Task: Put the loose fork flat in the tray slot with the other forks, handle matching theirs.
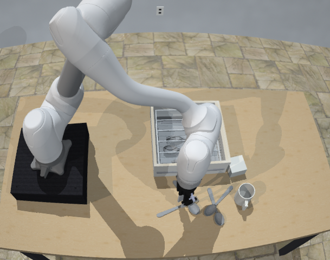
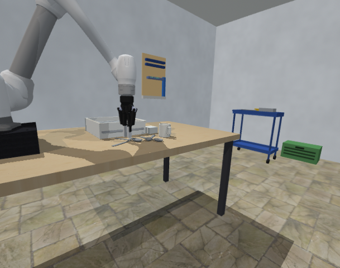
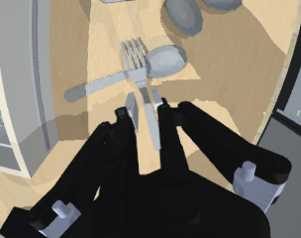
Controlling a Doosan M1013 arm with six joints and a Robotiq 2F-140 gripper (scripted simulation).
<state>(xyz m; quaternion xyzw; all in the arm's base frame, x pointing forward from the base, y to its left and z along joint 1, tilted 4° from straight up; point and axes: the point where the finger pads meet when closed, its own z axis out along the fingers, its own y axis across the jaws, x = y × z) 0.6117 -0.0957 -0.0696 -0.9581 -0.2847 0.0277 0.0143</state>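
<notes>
The loose fork [image 1: 168, 212] [image 2: 119, 143] [image 3: 152, 126] lies at the front of the counter, across the handle of a spoon [image 1: 194, 209] [image 2: 137, 139] [image 3: 166, 60]. Its tines lie beside the spoon's bowl, and its handle points toward the robot base. My gripper [image 1: 186, 201] [image 2: 128, 134] [image 3: 144, 98] is low over the fork, its fingers a narrow way apart with the fork's handle between them. A gap shows beside the handle. The tray [image 1: 165, 171] [image 2: 115, 132] [image 3: 17, 74] stands behind; its slots hold cutlery [image 1: 170, 148], partly hidden by the arm. I cannot tell the kinds.
Two more spoons [image 1: 210, 209] [image 1: 219, 219] lie crossed to the right in the top view. Beyond them stands a white mug [image 1: 240, 197] [image 2: 164, 130]. A white block [image 1: 237, 166] [image 2: 151, 129] sits by the tray's front right corner.
</notes>
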